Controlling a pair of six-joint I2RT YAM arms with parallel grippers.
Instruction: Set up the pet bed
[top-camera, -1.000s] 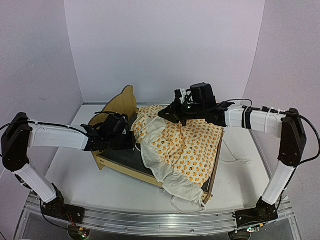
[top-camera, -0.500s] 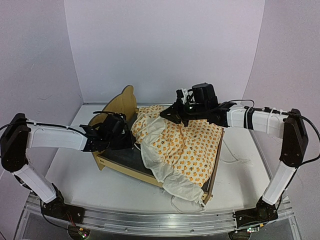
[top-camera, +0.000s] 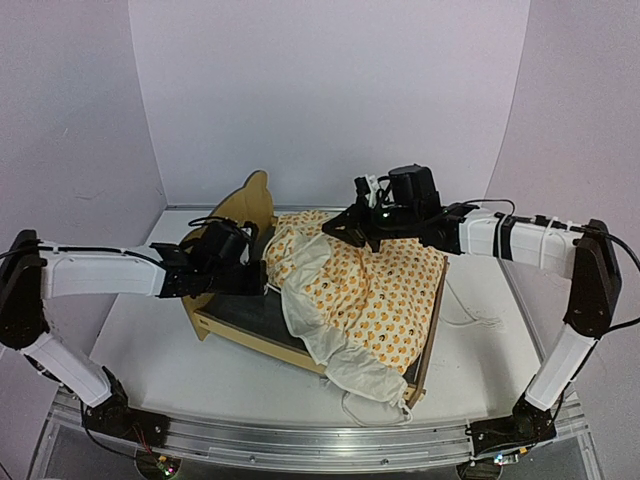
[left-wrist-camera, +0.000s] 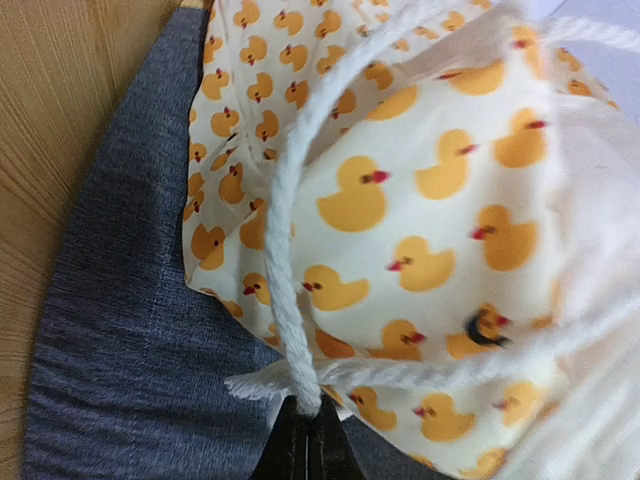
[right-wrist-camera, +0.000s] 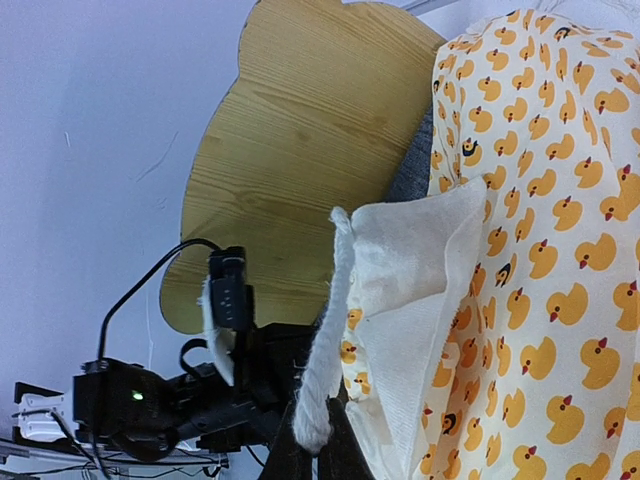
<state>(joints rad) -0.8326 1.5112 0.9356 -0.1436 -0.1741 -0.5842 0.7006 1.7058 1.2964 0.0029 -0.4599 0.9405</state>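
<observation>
The pet bed (top-camera: 218, 328) is a light plywood frame with a bear-ear headboard (top-camera: 250, 203) and a dark grey base panel (top-camera: 252, 316). Orange duck-print bedding (top-camera: 385, 290) with white lining lies bunched over its right half. My left gripper (top-camera: 264, 285) is low over the base panel next to the bedding's left edge. In the left wrist view, this gripper (left-wrist-camera: 308, 445) is shut on the bedding's white cord (left-wrist-camera: 284, 260). My right gripper (top-camera: 332, 229) is over the bedding's head end. In the right wrist view, it (right-wrist-camera: 318, 458) is shut on the white cord (right-wrist-camera: 325, 340).
A thin white cable (top-camera: 468, 320) lies on the table right of the bed. A loop of white cord (top-camera: 372, 410) hangs past the bed's front corner. Pale walls close in on three sides. A metal rail (top-camera: 300, 442) runs along the near edge.
My left arm has barely moved; its jaws opened briefly and closed on the cord. The right arm has barely moved.
</observation>
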